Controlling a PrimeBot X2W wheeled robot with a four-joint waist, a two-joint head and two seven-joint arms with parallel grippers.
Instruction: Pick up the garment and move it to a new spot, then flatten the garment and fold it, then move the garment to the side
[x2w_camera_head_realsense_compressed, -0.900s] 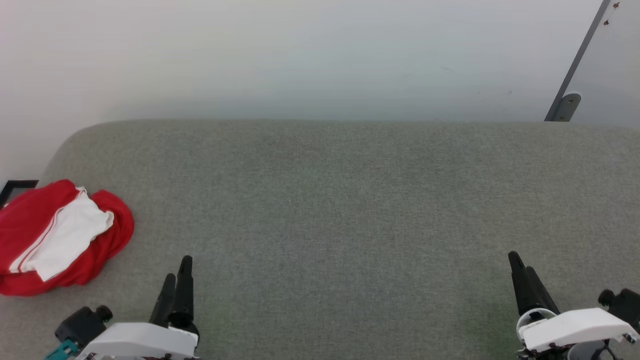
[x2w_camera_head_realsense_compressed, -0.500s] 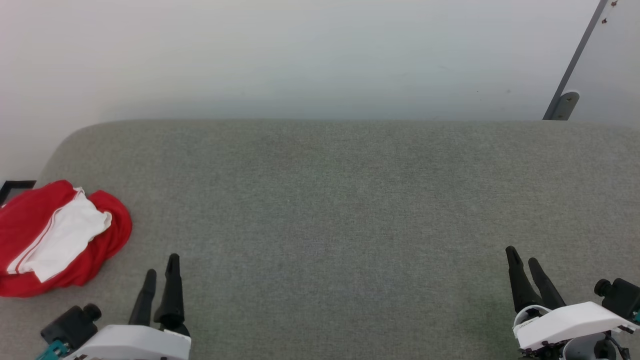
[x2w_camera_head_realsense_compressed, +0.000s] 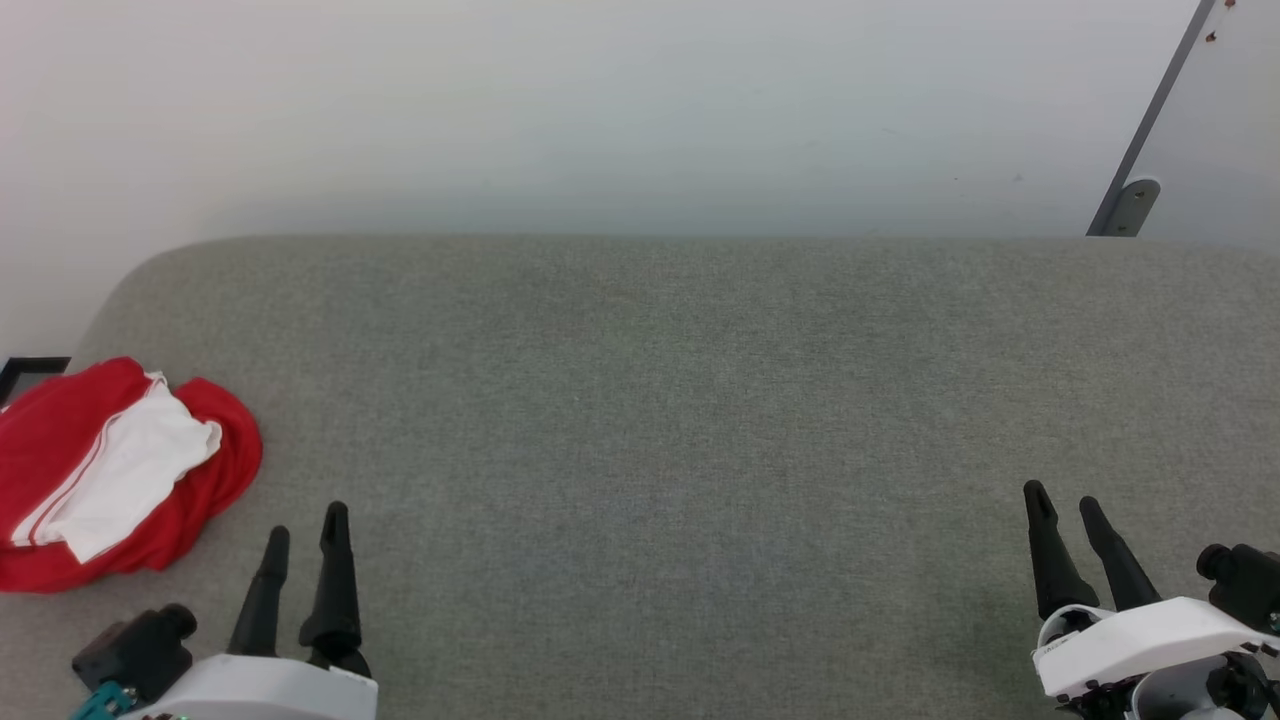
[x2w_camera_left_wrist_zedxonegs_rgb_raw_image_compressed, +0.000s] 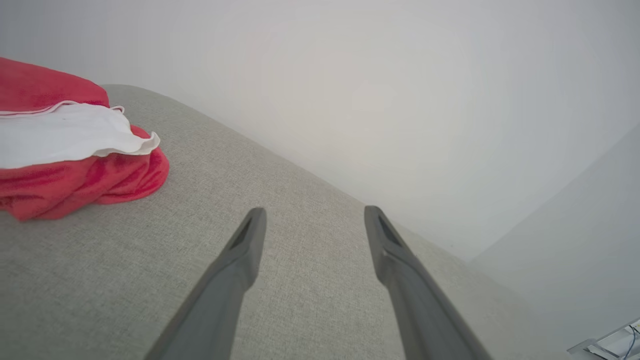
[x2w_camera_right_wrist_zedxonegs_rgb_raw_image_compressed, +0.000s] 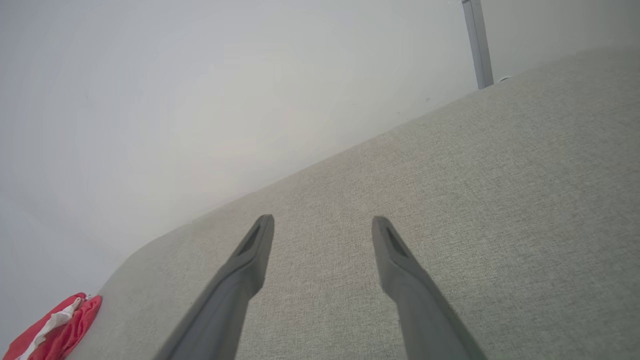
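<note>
The garment (x2w_camera_head_realsense_compressed: 120, 475), a red T-shirt with a white sleeve on top, lies bunched at the left edge of the grey fabric surface (x2w_camera_head_realsense_compressed: 660, 400). In the left wrist view the garment (x2w_camera_left_wrist_zedxonegs_rgb_raw_image_compressed: 70, 150) sits at the upper left, apart from the fingers. My left gripper (x2w_camera_head_realsense_compressed: 305, 520) hovers just right of and nearer than the heap, open and empty. My right gripper (x2w_camera_head_realsense_compressed: 1062, 497) stands open and empty at the lower right, far from the shirt. The right wrist view catches the garment (x2w_camera_right_wrist_zedxonegs_rgb_raw_image_compressed: 55, 327) as a small red patch at the bottom left.
A pale wall (x2w_camera_head_realsense_compressed: 600, 110) rises behind the surface. A grey metal bar with a bracket (x2w_camera_head_realsense_compressed: 1135, 205) leans at the back right. A black corner piece (x2w_camera_head_realsense_compressed: 25, 368) pokes out behind the shirt at the left edge. The surface's left corner is rounded.
Both grippers have turned, their fingers staying open. The left gripper has risen a little and moved slightly left. The shirt has not moved.
</note>
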